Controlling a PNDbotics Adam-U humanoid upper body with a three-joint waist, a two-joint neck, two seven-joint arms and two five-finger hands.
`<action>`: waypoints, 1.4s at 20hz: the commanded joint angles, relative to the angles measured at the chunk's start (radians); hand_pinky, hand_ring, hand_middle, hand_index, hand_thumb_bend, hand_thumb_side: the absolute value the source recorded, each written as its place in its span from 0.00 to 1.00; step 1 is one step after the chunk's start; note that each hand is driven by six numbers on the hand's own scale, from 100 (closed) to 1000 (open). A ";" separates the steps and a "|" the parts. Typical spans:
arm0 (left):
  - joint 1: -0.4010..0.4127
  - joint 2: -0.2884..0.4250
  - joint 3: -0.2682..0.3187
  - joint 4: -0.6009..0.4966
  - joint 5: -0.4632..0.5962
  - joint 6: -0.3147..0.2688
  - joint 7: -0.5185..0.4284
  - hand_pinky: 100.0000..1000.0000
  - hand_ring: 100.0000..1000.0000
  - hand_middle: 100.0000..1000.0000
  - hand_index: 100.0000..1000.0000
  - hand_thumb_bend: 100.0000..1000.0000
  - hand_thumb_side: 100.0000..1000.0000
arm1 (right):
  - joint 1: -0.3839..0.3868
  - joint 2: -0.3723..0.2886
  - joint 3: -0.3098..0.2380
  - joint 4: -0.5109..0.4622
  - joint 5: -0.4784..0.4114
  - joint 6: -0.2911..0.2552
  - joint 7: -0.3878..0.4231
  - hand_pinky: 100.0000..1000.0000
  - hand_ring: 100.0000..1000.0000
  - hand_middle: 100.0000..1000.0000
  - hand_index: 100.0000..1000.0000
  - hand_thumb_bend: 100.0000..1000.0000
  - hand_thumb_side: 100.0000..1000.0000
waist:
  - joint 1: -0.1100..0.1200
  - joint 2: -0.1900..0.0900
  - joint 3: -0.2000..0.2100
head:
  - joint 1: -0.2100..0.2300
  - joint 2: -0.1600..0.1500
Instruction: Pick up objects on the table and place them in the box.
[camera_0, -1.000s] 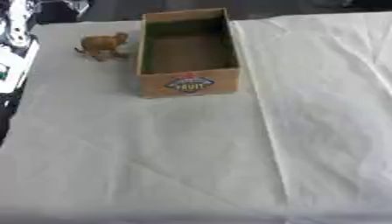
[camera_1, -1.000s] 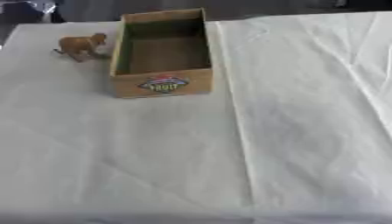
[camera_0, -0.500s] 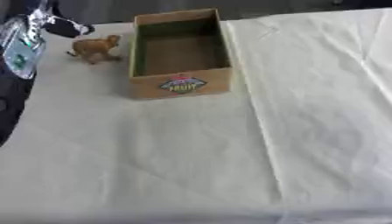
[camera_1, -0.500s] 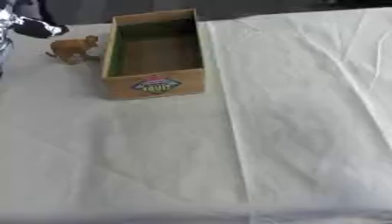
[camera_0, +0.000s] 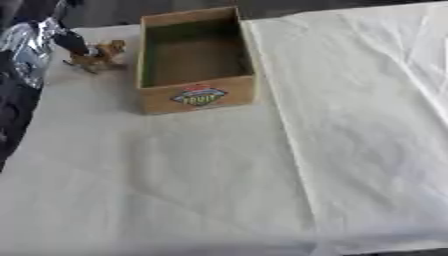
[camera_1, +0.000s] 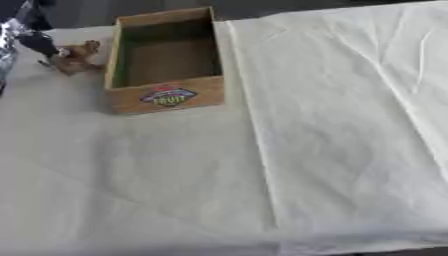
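Observation:
A small brown toy animal (camera_0: 103, 55) stands on the white cloth just left of an open cardboard box (camera_0: 199, 98) with a "FRUIT" label on its front wall. The box looks empty inside. My left hand (camera_0: 39, 42), black and silver, comes in from the upper left corner. A dark finger (camera_0: 73, 44) stretches down to the toy's near side and seems to touch it. The hand is open and nothing is held in it. My right hand shows in no view.
A white cloth (camera_0: 262, 170) with creases covers the table; a fold line runs from the box's right side to the front edge. The table's left edge lies close to the toy, and dark floor shows beyond it.
My left hand has come in from the upper left and reached the toy animal. The whole picture has shifted, so the camera moved. Box and toy stay where they were.

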 joint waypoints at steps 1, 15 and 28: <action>-0.025 0.028 0.016 -0.004 -0.020 -0.001 -0.051 0.74 0.62 0.63 0.73 0.71 0.00 | -0.018 -0.022 -0.004 -0.005 -0.004 -0.001 0.005 0.37 0.54 0.65 0.82 0.00 0.21 | -0.004 -0.011 -0.003 | 0.005 -0.010; 0.000 0.029 0.022 -0.002 -0.117 0.060 -0.122 0.72 0.61 0.58 0.68 0.56 0.00 | -0.020 -0.015 -0.008 -0.002 -0.009 -0.009 0.017 0.38 0.54 0.65 0.82 0.00 0.22 | -0.005 0.000 -0.003 | 0.005 -0.017; 0.021 0.005 0.019 0.001 -0.211 0.095 -0.056 0.71 0.61 0.60 0.70 0.58 0.00 | -0.024 -0.009 -0.008 -0.002 -0.009 -0.011 0.021 0.38 0.54 0.65 0.82 0.00 0.23 | -0.007 0.014 -0.005 | 0.005 -0.028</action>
